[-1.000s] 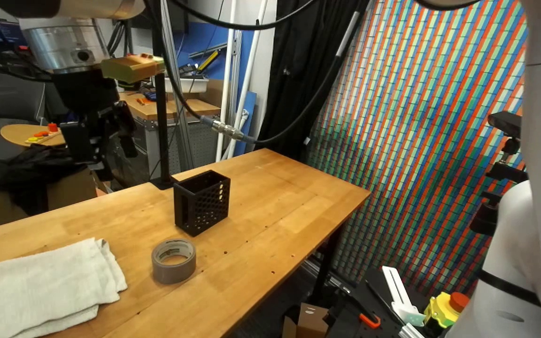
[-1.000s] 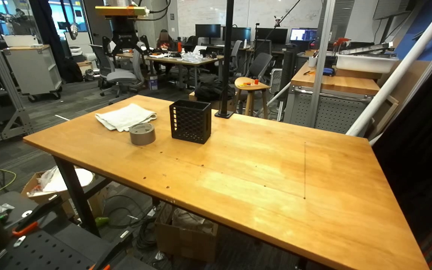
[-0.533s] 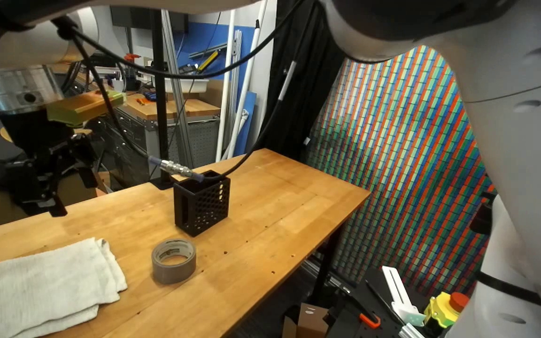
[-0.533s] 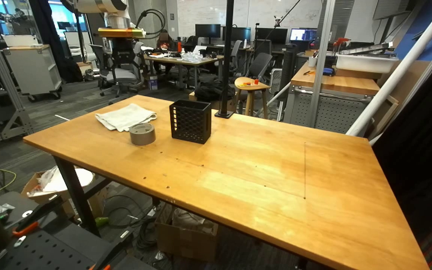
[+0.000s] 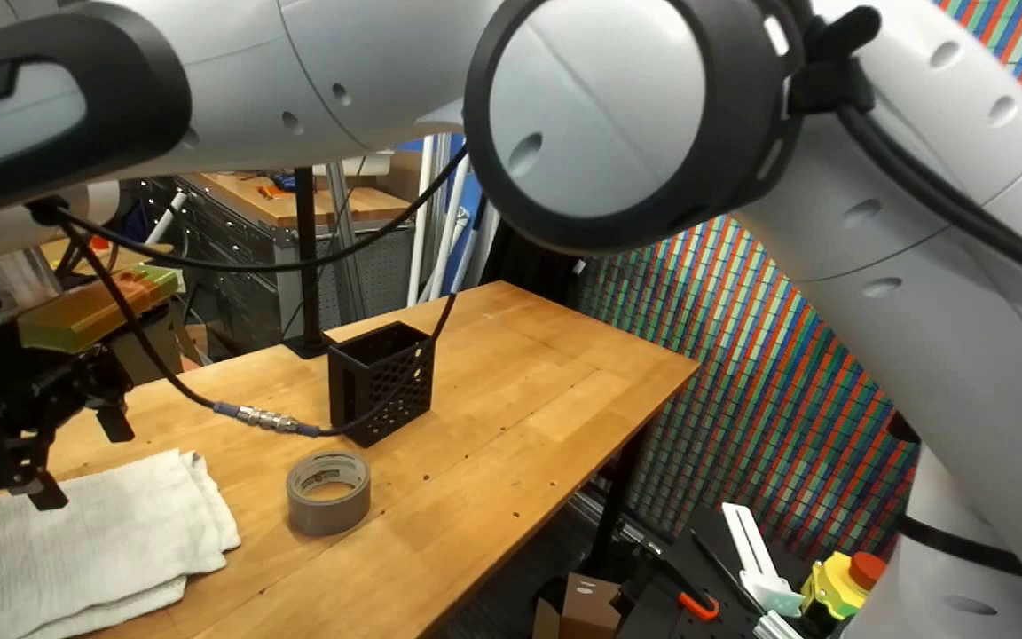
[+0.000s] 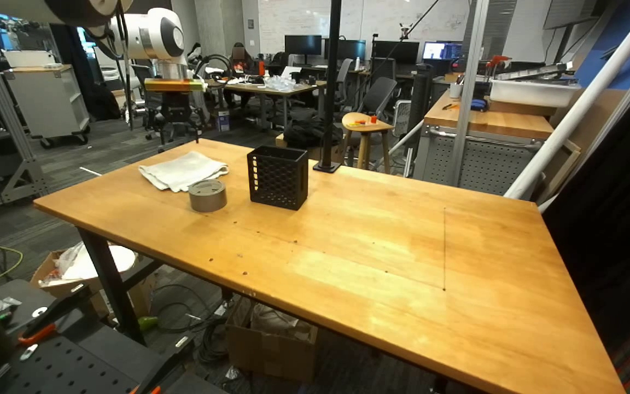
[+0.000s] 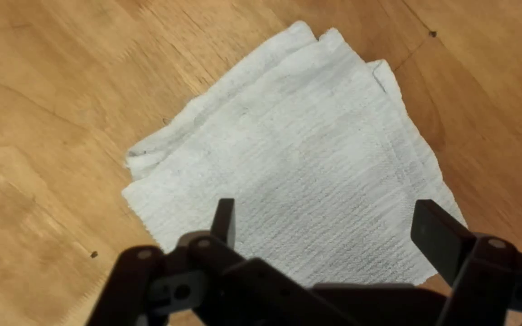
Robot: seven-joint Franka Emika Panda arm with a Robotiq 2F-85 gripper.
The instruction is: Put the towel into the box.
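Note:
The white folded towel (image 5: pixel 112 541) lies flat on the wooden table, in both exterior views (image 6: pixel 184 171). It fills the middle of the wrist view (image 7: pixel 306 149). My gripper (image 5: pixel 85 463) is open and empty, above the towel and apart from it. It also shows small in an exterior view (image 6: pixel 180 141). In the wrist view the two fingertips (image 7: pixel 324 206) stand wide apart with towel beneath them. The black box (image 5: pixel 387 373) is upright with an open top and perforated sides, in both exterior views (image 6: pixel 278 178). Its inside bottom is hidden.
A roll of grey tape (image 5: pixel 329 513) sits between towel and box, near both (image 6: pixel 208 198). A black pole (image 6: pixel 331 93) stands at the table edge behind the box. The arm's cable (image 5: pixel 267 419) hangs low and crosses in front of the box in an exterior view.
My gripper has come down and over toward the towel, staying open. The arm and its hanging cable have lowered. Towel, tape and box have not moved.

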